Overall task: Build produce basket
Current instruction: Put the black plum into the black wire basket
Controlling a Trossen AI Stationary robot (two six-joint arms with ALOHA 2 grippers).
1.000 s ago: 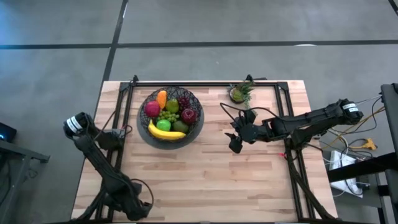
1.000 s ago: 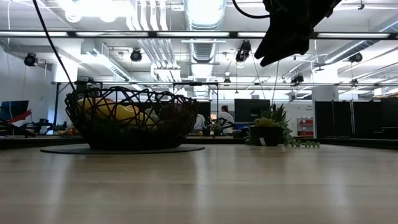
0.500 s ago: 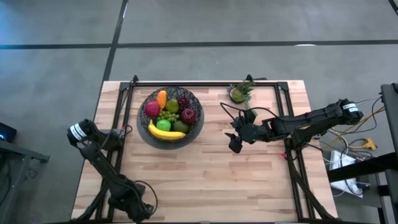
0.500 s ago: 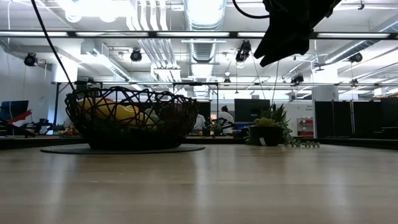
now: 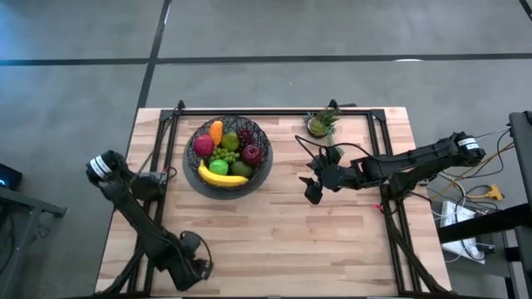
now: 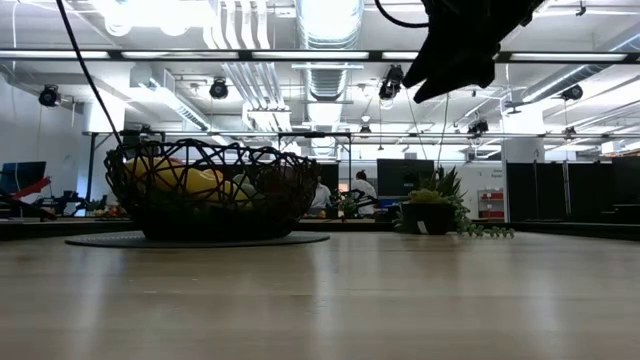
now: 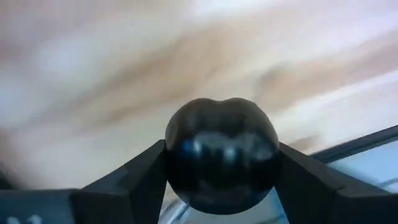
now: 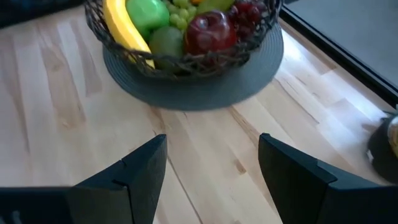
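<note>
The dark wire basket (image 5: 266, 166) stands on a flat grey disc on the far left of the table. It holds red apples (image 5: 203, 144), a green apple, a banana (image 5: 218, 177), grapes, an orange piece and an avocado, which also show in the right wrist view (image 8: 208, 31). My left gripper (image 5: 193, 261) is over the table's near-left part, shut on a dark plum (image 7: 221, 146). My right gripper (image 5: 313, 189) hangs open above the table right of the basket (image 8: 186, 65), high up in the low view (image 6: 455, 55). My left gripper pinches the dark plum between its two fingers (image 7: 146, 180), one on each opposite side of the round fruit (image 7: 177, 158). The plum fills the gap between them, and the blurred wooden table shows behind it. It is lifted clear.
A small spiky green plant in a pot (image 5: 321, 123) stands near the far edge, right of the basket, also in the low view (image 6: 430, 212). Black frame rails (image 5: 274, 111) run along the far edge and both sides. Bare wood (image 5: 283, 232) lies between the two grippers.
My left gripper, shut on the plum, has moved a little toward the table's right and far edge, and its arm has swung with it. The basket and the fruit have stayed where they were.
</note>
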